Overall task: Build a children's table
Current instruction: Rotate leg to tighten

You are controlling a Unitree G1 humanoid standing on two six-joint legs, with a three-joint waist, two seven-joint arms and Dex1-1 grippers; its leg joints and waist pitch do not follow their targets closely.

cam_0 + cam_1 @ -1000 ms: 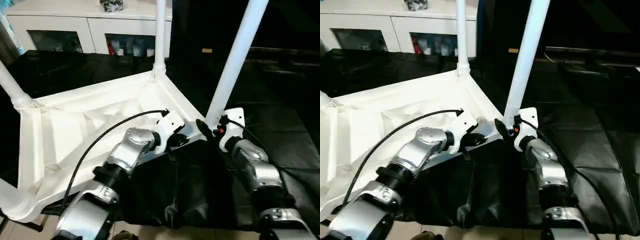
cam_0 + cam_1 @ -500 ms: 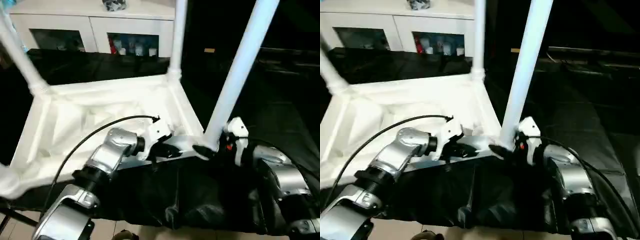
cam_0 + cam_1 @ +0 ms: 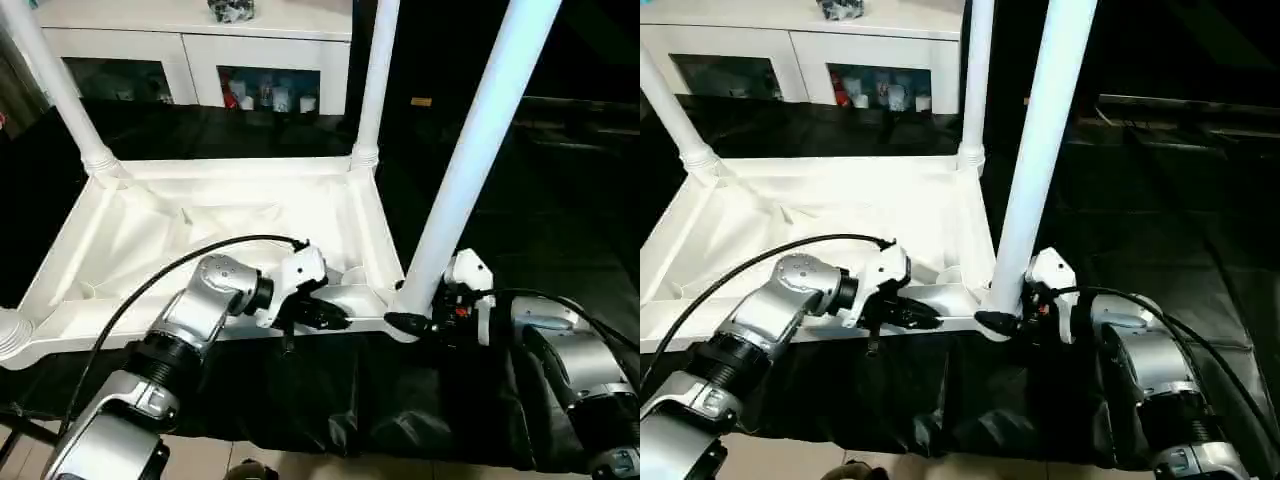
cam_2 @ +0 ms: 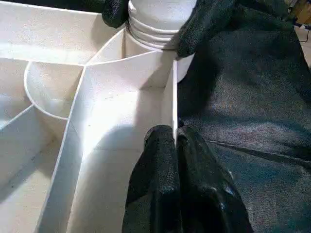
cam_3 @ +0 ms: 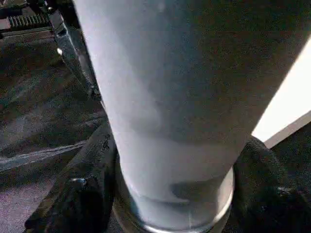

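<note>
White table top [image 3: 215, 225] carries four legs; left gripper [image 4: 174, 145] pinches its rim, right gripper [image 3: 410, 322] clasps one leg [image 3: 470, 160].

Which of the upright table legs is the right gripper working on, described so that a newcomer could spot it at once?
Start from the white table top lying upside down on the black cloth, its legs pointing up. Go to the corner nearest the robot's right arm: the leg there rises beside the right gripper, whose fingers sit around its base. It looks thickest and leans right, unlike the two slimmer far legs.
</note>
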